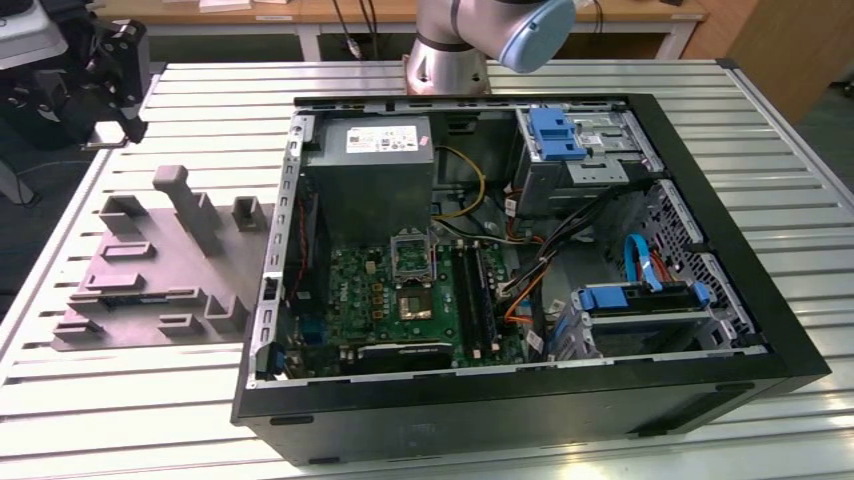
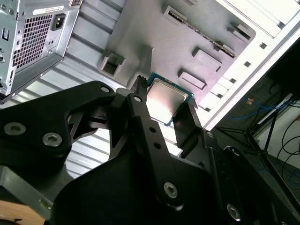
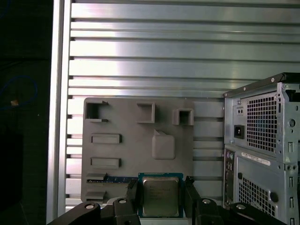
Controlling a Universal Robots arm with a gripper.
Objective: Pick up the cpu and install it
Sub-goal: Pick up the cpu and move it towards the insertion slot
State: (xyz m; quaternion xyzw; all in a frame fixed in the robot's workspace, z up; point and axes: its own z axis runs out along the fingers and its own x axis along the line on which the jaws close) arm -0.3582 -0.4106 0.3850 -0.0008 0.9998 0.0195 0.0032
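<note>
Between the gripper's point(image 3: 161, 194) fingers point(image 2: 144, 119), outside the computer case point(image 1: 747, 340): cpu point(image 3: 160, 197), one item. It is flat and square, with a pale metal top on a green-edged board.

State of claw: narrow, closed on two opposite edges of the chip, which faces both wrist cameras. It is held in the air well above the table point(image 3: 140, 51), beside the case's rear panel point(image 3: 262, 126) and over one edge of the fixture tray point(image 1: 147, 285).

Hazards (judged):
- The grip is on thin edges only. A slip or twist would drop the chip onto tray or slats and could damage its underside.
- The way into the case passes its rim and its cables. A knock there would shift the chip in the claw.
- The socket point(image 1: 415, 303) inside the case is small. A chip arriving rotated or tilted would not seat and could harm the socket's contacts. Whether the retaining frame stands fully open cannot be told.

Containers:
- Computer case: lies flat on the table with its side open. Contents:
  - power supply point(image 1: 380, 160) with a white label, against the rear panel
  - motherboard point(image 1: 387, 300)
  - drive cages point(image 1: 574, 160) with blue latches
  - cables point(image 1: 534, 270), loose across the middle
- Fixture tray: grey and moulded, just beside the case at the exterior view's left. Its pockets and raised blocks look empty where they can be seen, except one pair of slotted holders. One thin dark board sits in that pair, like a memory module.
</note>
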